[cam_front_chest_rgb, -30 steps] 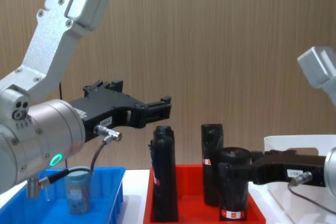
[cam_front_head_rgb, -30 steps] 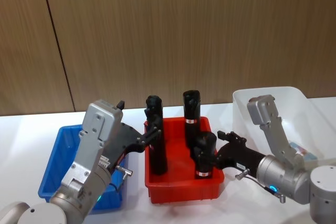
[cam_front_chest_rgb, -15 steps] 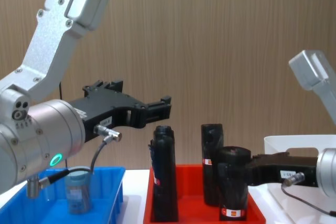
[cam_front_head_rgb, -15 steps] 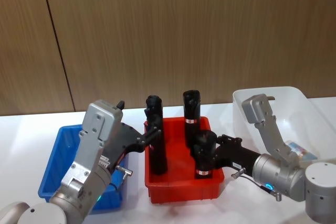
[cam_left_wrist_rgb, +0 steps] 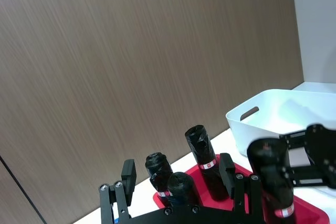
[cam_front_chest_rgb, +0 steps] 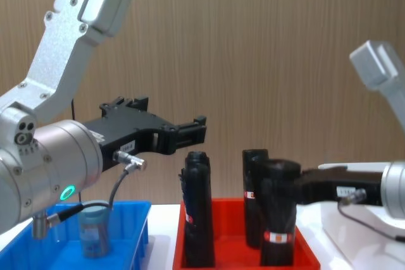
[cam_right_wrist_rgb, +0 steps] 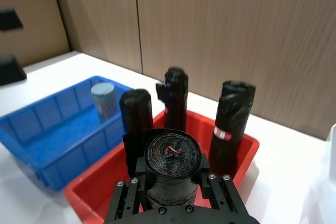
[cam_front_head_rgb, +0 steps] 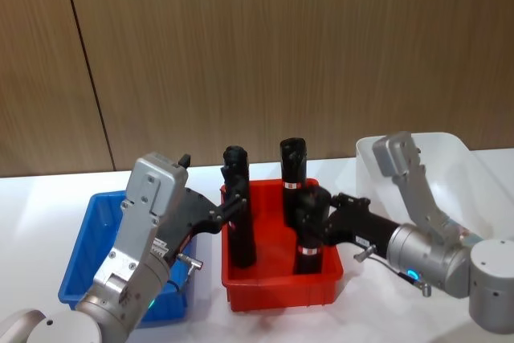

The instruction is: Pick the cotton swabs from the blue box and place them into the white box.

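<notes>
A cotton swabs jar with a pale blue-grey lid stands in the blue box at the left; the right wrist view shows this jar near the far wall of the blue box. My left gripper hangs open and empty above the gap between the blue box and the red tray, its fingers spread wide. My right gripper is shut on a black roll, held a little above the tray floor. The white box stands at the far right.
The red tray sits between the two boxes and holds three more upright black rolls. A wooden wall runs close behind the white table. The right arm's elbow rises over the white box.
My right gripper has lifted the black roll slightly and shifted it a little left inside the red tray. The left arm and the jar have not moved.
</notes>
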Robot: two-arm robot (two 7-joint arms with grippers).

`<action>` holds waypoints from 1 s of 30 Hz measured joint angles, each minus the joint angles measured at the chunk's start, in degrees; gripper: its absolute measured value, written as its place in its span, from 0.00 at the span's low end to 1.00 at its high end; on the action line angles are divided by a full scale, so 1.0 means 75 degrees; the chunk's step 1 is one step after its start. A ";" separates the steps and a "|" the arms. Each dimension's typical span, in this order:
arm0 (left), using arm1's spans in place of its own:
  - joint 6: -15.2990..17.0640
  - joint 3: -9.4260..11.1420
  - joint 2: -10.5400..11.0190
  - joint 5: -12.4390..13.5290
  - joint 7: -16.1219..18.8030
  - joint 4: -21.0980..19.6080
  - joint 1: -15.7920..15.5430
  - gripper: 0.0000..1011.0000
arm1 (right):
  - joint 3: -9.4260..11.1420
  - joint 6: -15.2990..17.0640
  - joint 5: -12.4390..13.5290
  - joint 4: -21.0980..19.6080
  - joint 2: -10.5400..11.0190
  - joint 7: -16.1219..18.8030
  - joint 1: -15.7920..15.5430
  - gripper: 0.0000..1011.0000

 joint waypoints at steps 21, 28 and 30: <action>0.0000 0.0000 0.0000 0.0000 0.0000 0.0000 0.0000 0.99 | 0.0560 -0.0053 0.0607 -0.0703 0.0207 -0.1182 0.0338 0.54; 0.0000 0.0000 0.0000 0.0000 0.0000 0.0000 0.0000 0.99 | 0.0823 -0.0156 0.0699 -0.0686 0.0314 -0.1762 0.0525 0.54; 0.0000 0.0000 0.0000 0.0000 0.0000 0.0000 0.0000 0.99 | 0.0878 -0.0174 0.0699 -0.0659 0.0334 -0.1874 0.0563 0.54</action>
